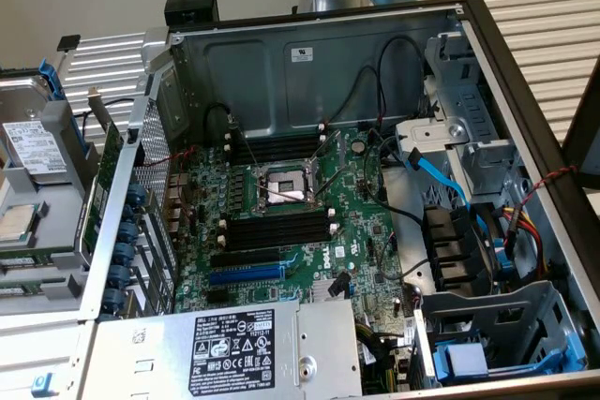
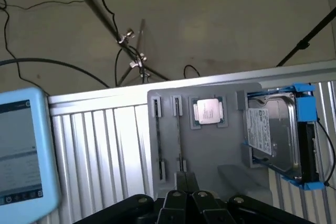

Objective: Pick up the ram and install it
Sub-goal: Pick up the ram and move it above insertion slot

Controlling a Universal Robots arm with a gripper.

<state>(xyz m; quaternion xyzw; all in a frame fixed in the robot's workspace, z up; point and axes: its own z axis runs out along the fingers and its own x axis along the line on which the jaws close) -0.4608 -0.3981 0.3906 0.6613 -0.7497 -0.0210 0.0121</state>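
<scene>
The ram (image 2: 179,137) stands on edge in a slot of the grey holder tray (image 2: 220,150), a thin dark line between two grey clips. In the exterior view a long green strip (image 1: 99,185) by the tray, outside the case wall, looks like another card. My gripper (image 2: 185,178) sits high above the tray at the near end of the ram, its black fingers (image 2: 193,182) pressed together with nothing between them. The black memory slots (image 1: 281,227) with white end clips lie on the motherboard (image 1: 352,250) beside the CPU socket (image 1: 281,189).
The tray also carries a loose CPU (image 2: 208,111) and a hard drive (image 2: 273,129) in a blue bracket. A light-blue tablet (image 2: 21,150) lies on the ribbed table. Inside the open case are a blue expansion slot (image 1: 246,274), cables (image 1: 436,175), drive cages and the power supply (image 1: 234,344).
</scene>
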